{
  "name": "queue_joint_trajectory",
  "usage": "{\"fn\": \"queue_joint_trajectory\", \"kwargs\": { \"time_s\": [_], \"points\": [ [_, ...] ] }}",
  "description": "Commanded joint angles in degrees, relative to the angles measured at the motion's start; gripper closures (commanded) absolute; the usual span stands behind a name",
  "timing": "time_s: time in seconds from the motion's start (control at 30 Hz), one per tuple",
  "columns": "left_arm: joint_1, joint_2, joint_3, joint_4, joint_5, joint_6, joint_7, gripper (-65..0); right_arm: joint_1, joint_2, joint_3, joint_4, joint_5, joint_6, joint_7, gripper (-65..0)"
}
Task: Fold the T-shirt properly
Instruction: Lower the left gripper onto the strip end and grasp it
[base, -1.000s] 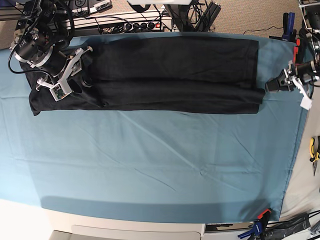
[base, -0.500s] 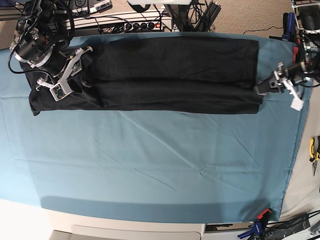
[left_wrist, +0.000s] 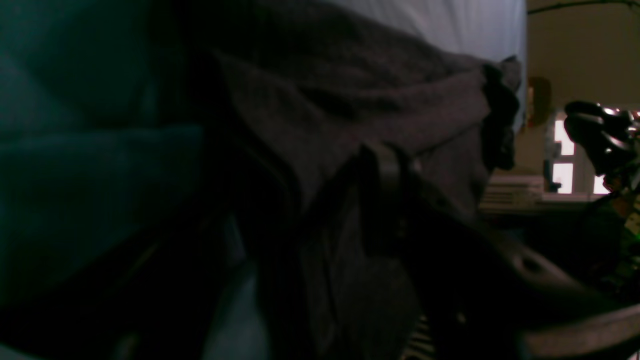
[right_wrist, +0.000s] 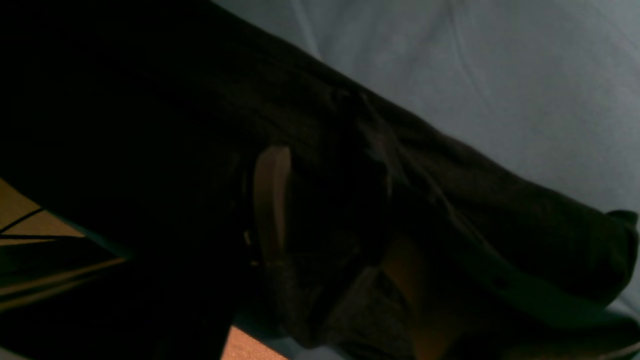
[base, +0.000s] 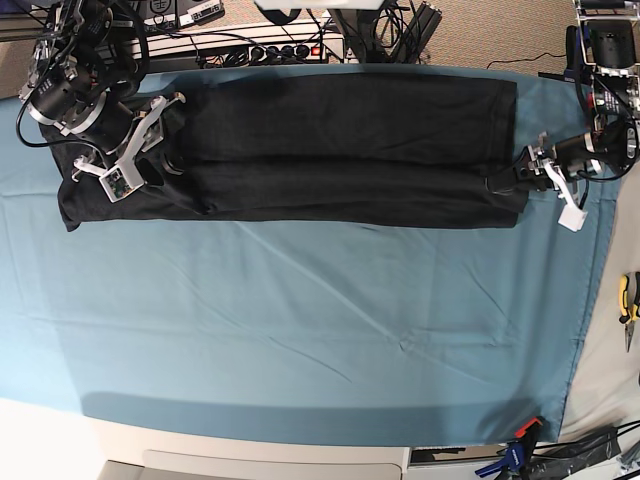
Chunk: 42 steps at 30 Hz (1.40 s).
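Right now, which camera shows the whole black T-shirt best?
The base view: the T-shirt lies there as one long folded band on the blue cloth. Both wrist views show only dark, close-up folds of it.

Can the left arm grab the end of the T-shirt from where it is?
Probably yes. The left gripper is already at the T-shirt's edge with its jaws apart, and nothing on the blue cloth blocks it.

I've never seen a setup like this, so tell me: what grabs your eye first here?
A long black T-shirt, folded into a band, stretches across the far side of a teal table cloth. One robot arm works at each end: the right gripper hovers over the cloth at one end, and the left gripper reaches in at the other.
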<state>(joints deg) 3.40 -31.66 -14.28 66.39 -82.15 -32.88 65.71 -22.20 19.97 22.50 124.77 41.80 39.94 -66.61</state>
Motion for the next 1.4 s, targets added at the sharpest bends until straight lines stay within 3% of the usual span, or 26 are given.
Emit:
{"fn": "queue_joint_trajectory", "kwargs": {
  "time_s": [0.0, 0.93, 1.1, 1.23, 1.37],
  "points": [
    [1.4, 0.2, 0.9, 0.0, -1.2, 1.0, 2.9, -28.7, 0.3, 0.7, 0.5, 0.8, 0.3, 0.1, 1.3, -22.1],
    [2.9, 0.7, 1.0, 0.1, -2.9, 0.0, 3.3, -25.2, 0.3, 0.7, 0.5, 0.8, 0.3, 0.1, 1.3, -22.1],
    [2.6, 0.7, 1.0, 0.1, -2.9, -0.1, 3.0, -14.7, 0.3, 0.7, 0.5, 0.8, 0.3, 0.1, 1.3, -22.1],
    [2.2, 0.7, 1.0, 0.1, -2.3, -0.9, 1.7, -1.6, 0.3, 0.7, 0.5, 0.8, 0.3, 0.1, 1.3, -22.1],
    [2.2, 0.7, 1.0, 0.1, -1.8, -0.9, 1.3, 0.0, 0.3, 0.7, 0.5, 0.8, 0.3, 0.1, 1.3, -22.1]
  ]
}}
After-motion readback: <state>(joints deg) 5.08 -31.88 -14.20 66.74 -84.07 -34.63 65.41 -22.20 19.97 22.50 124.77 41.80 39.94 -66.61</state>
